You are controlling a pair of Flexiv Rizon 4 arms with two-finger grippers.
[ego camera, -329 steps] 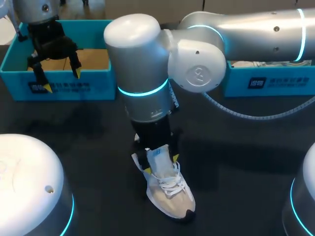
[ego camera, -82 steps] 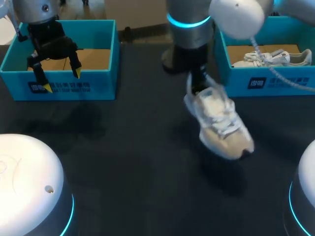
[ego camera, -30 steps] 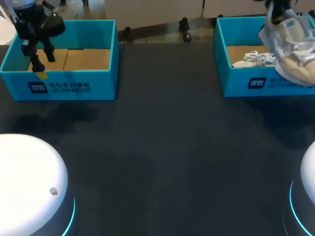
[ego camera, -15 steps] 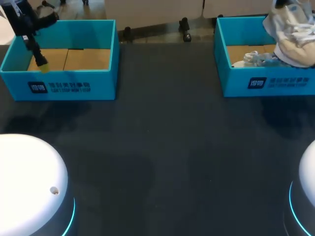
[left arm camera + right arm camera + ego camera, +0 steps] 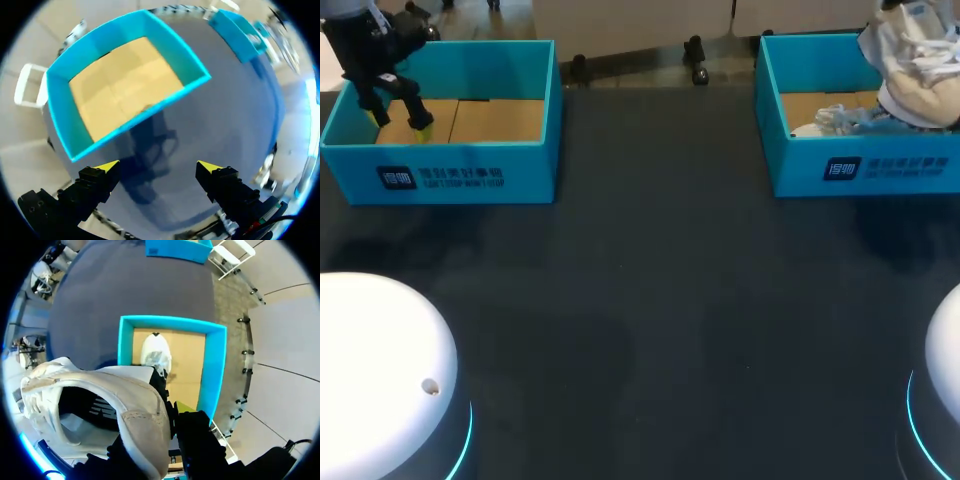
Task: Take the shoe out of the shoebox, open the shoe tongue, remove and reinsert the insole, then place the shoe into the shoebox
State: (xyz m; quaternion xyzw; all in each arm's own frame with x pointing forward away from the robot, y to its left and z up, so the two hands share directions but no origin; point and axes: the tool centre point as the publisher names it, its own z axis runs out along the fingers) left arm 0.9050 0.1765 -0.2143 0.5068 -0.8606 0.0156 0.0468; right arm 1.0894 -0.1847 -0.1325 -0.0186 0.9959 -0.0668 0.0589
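Note:
A beige and white shoe (image 5: 918,72) hangs toe-down above the right teal shoebox (image 5: 860,168). In the right wrist view my right gripper (image 5: 162,415) is shut on the heel collar of the shoe (image 5: 100,395), one yellow fingertip (image 5: 182,407) showing beside the heel. Straight below it lies the shoebox (image 5: 216,365) with a second white shoe (image 5: 155,352) on its cardboard floor. That second shoe (image 5: 835,120) shows its laces in the head view. My left gripper (image 5: 395,120) hangs open and empty over the table beside the left shoebox (image 5: 440,175). Its fingertips (image 5: 107,167) stand wide apart.
The left shoebox (image 5: 175,47) is empty, with a bare cardboard floor. The dark table (image 5: 650,300) stretches between the two boxes. White arm bases (image 5: 380,380) stand at the near corners.
The shoe has risen a little and drifted back over the right shoebox. My left gripper has swung and lifted slightly over the table beside the left shoebox, still open.

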